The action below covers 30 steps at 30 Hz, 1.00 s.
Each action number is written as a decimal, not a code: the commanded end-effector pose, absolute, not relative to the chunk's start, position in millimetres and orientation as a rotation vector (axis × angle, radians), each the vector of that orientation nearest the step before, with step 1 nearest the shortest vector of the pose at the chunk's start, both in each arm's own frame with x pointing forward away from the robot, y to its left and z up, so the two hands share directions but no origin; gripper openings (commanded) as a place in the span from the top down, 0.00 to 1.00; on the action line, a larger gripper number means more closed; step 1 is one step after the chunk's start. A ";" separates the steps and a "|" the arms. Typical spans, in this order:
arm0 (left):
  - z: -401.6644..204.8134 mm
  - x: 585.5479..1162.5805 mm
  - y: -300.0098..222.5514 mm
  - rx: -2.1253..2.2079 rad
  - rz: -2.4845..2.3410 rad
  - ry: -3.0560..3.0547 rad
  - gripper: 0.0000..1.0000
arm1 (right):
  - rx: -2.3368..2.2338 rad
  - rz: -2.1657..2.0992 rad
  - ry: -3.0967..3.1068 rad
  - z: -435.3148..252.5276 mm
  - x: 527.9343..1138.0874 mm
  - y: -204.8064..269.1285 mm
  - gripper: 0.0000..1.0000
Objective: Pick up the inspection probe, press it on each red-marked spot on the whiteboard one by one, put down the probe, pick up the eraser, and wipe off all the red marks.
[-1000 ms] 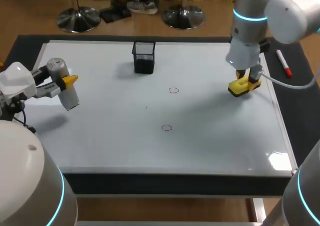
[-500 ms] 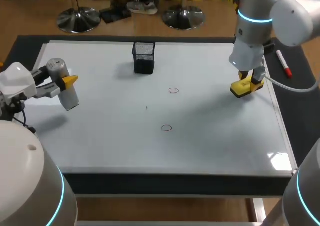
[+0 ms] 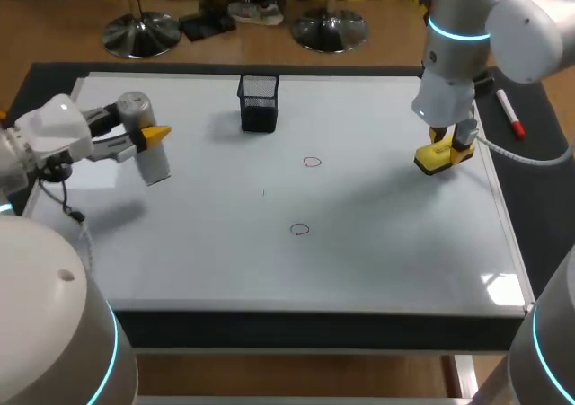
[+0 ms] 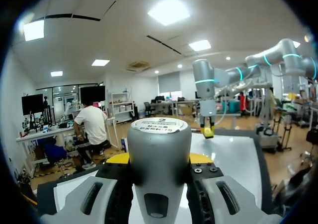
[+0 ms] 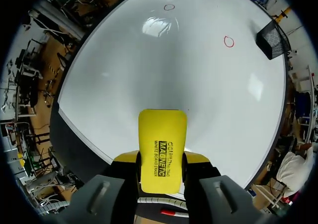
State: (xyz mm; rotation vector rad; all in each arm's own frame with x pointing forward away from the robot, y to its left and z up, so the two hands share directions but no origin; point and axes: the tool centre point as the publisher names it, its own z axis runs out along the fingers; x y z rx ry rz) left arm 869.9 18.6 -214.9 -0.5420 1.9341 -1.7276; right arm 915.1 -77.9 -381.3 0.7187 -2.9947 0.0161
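Probe clamped in left gripper, just carried inward above whiteboard, closer to red marks; pressing likely next. Eraser unmoved by right edge, pinched in right gripper.

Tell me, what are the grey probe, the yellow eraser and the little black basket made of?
Probe: a smooth grey shell with a soft sheen, likely moulded plastic, possibly painted metal. Eraser: hard plastic, judging by its even, slightly glossy bright yellow face. Basket: black mesh, since its walls show a fine grid; probably coated metal wire.
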 end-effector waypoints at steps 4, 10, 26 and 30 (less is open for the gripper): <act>-215.9 904.0 -27.0 -0.382 -1.854 2.041 1.00 | 0.721 0.019 -2.993 -380.4 915.2 -78.6 1.00; -216.8 913.9 -71.9 -0.244 -1.939 2.116 1.00 | 0.721 0.019 -2.993 -380.4 915.2 -78.6 1.00; -232.2 920.1 -166.3 0.011 -2.088 2.251 1.00 | 0.721 0.019 -2.993 -380.4 915.2 -78.6 1.00; -237.9 921.2 -185.4 0.068 -2.110 2.276 1.00 | 0.721 0.019 -2.993 -380.4 915.2 -78.6 1.00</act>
